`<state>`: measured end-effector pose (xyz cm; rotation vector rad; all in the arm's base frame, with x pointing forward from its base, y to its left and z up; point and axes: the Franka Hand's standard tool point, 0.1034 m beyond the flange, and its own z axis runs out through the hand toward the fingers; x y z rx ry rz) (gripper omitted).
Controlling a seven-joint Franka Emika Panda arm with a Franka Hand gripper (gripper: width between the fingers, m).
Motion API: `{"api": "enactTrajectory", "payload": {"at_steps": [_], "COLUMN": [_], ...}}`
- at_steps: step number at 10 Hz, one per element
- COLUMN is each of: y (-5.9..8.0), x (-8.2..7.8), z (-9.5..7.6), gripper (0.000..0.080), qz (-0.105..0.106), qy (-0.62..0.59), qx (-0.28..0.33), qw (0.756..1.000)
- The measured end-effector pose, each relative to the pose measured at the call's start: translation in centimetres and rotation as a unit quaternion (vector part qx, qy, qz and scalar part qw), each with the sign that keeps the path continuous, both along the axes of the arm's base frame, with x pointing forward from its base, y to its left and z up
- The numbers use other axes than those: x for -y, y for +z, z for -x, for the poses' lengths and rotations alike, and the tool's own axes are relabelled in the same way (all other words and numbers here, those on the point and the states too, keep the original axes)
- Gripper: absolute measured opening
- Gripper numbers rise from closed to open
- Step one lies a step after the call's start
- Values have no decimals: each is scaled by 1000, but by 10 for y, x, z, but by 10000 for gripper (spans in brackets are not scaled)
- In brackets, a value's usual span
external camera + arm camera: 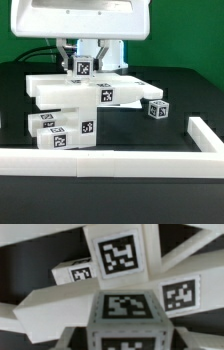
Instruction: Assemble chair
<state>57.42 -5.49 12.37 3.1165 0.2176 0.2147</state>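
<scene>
We've got the claw (83,65) clamped tight on a tagged white chair piece (82,69), right above the stacked chair parts (72,105). One loose tagged block (157,108) sits apart on the worktop (150,138).

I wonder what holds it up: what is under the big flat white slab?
Under the slab, at the exterior view's left, tagged white blocks lie stacked. The slab's other end overhangs the black table. The slab hides whether the blocks are joined to it.

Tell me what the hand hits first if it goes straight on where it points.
Probably the slab right below the hand; the block it grips looks seated on it, depth unclear.
</scene>
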Motion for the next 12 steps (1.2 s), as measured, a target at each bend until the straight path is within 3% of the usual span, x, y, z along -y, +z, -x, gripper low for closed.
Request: {"api": "enactTrajectory", "payload": {"at_steps": [4, 11, 12], "y": [-5, -8, -8], "x": [-9, 8, 8], "z": [1, -2, -2], "gripper": [284, 284, 335], "qz": [-2, 15, 14], "qy": [-8, 8, 7], "qx": [-4, 20, 20], "qw": [1000, 1000, 1000]}}
